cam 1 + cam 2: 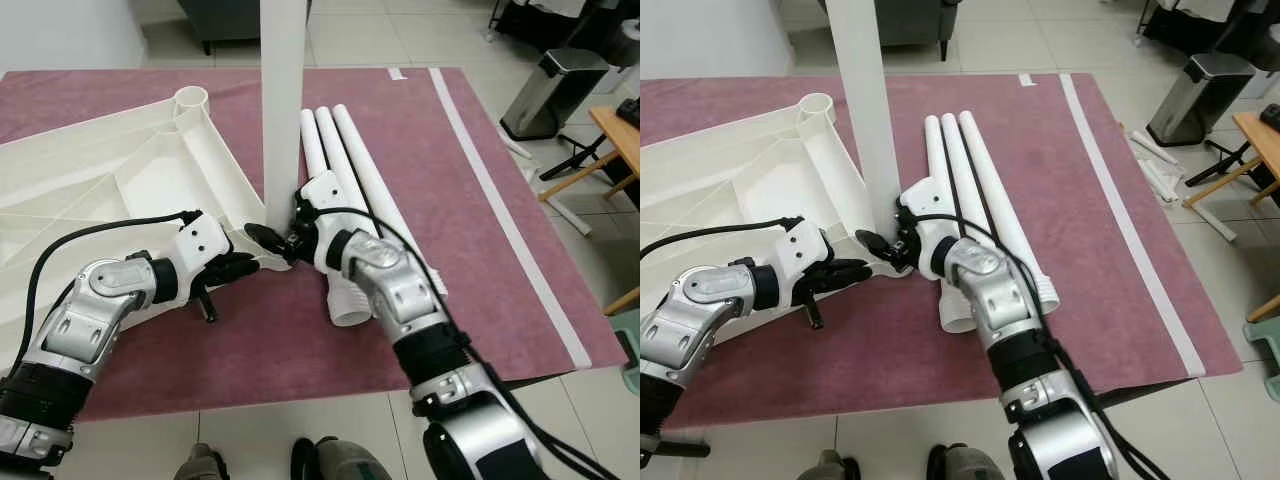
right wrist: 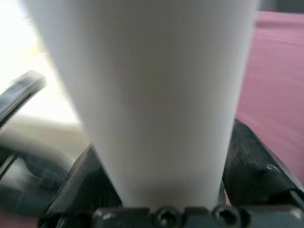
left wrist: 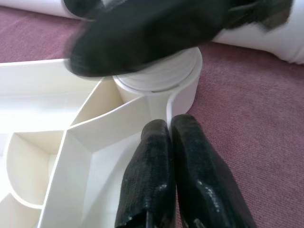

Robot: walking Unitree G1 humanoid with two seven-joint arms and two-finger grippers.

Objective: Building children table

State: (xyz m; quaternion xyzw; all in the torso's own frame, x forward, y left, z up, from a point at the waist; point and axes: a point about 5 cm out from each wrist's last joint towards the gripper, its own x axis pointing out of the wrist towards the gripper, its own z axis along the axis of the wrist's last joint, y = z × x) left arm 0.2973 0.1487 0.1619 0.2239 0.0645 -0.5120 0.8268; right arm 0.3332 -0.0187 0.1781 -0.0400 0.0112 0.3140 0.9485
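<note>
Right hand [image 1: 283, 238] clamping upright table leg [image 1: 283, 110], seating it in corner socket [image 3: 183, 80] | left hand [image 1: 240, 266], fingers closed on rim, pinning upturned tabletop [image 1: 110, 180] | spare legs [image 1: 340, 150] waiting alongside on rug [image 1: 480, 250]

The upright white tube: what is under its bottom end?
A round socket at the white tabletop's corner. The right hand, gripping the white tube, covers the joint.

My left arm reaches forward and inward, its elbow bent, the left gripper [image 1: 232, 268] low with its two black fingers [image 3: 156, 175] closed on the tabletop's rim. My right arm crosses inward from the right, wrist bent; the right gripper [image 1: 272, 240] has one finger on each side of an upright leg [image 2: 142, 95], clamping it.
</note>
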